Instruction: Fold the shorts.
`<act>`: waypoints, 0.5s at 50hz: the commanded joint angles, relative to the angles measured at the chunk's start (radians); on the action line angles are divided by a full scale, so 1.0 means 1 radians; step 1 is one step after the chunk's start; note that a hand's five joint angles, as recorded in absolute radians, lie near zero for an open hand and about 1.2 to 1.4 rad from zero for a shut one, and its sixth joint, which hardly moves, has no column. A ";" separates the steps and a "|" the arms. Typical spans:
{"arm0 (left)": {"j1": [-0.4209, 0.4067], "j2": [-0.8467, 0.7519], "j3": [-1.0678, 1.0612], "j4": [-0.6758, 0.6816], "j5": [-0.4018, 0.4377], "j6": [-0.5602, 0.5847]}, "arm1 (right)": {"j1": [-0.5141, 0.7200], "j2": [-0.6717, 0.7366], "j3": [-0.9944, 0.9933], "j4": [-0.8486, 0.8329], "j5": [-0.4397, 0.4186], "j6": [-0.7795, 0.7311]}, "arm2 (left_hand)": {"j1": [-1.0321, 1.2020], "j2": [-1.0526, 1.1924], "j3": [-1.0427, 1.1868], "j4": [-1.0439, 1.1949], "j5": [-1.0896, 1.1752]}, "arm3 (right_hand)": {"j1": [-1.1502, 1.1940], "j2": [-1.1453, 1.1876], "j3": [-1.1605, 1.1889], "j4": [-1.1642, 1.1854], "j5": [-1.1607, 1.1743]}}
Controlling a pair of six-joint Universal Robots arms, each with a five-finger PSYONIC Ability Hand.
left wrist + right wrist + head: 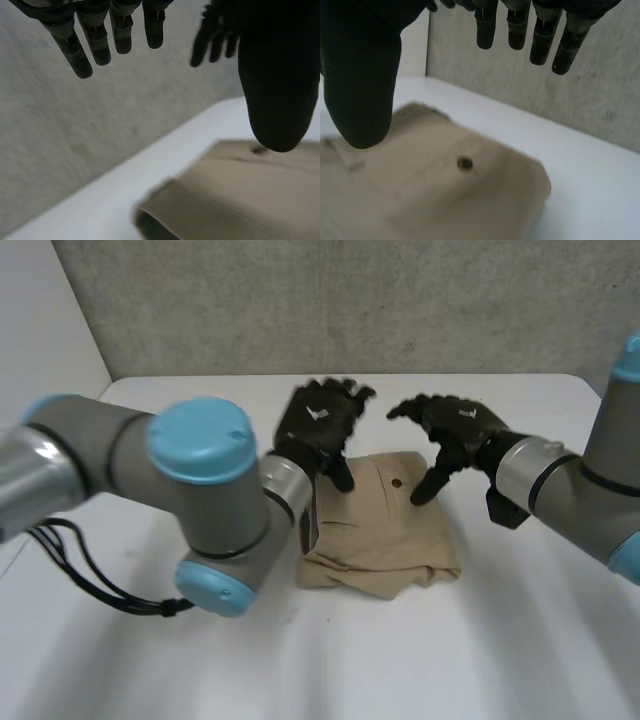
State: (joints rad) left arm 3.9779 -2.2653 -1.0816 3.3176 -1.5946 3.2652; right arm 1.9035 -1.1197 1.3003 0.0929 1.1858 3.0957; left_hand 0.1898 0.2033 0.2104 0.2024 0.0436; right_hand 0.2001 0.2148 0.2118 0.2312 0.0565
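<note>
As shorts [385, 530] lie folded, button [397, 482] shows.

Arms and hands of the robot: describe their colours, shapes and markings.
The left arm and right arm are grey tubes with round light-blue caps at the joints and a silvery band at each wrist. The left hand and right hand are black, each with a white mark on its back.

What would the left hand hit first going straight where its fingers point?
Likely nothing close: the left hand points beyond the shorts, over the white table toward the grey wall. The right hand sits beside that line; depth is unclear.
</note>
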 commanded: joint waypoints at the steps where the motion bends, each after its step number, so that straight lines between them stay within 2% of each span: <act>1: -0.002 -0.201 0.156 -0.199 -0.007 -0.007 | 0.019 0.155 -0.007 -0.009 0.038 -0.137 | 0.024 0.010 0.003 0.011 -0.005 | -0.026 -0.040 -0.037 -0.057 -0.056; 7: 0.020 -0.235 0.170 -0.263 -0.064 -0.001 | 0.020 0.250 -0.041 -0.004 0.095 -0.227 | 0.035 0.022 0.015 0.023 0.007 | -0.026 -0.040 -0.037 -0.057 -0.056; 17: 0.015 -0.220 0.172 -0.340 -0.068 0.005 | 0.020 0.224 -0.061 0.002 0.130 -0.302 | 0.038 0.025 0.018 0.026 0.010 | -0.026 -0.040 -0.037 -0.057 -0.056; 25: 0.012 0.045 0.140 -0.343 -0.067 -0.004 | 0.037 0.025 -0.059 -0.007 0.132 -0.240 | 0.003 -0.010 -0.017 -0.009 -0.025 | -0.026 -0.040 -0.037 -0.057 -0.056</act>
State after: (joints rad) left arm 3.9911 -2.4300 -0.9120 2.9711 -1.6642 3.2688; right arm 1.9295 -0.9416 1.2393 0.0932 1.3186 2.7947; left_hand 0.1896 0.2029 0.2104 0.2024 0.0436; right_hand 0.1659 0.2148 0.2046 0.2312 0.0515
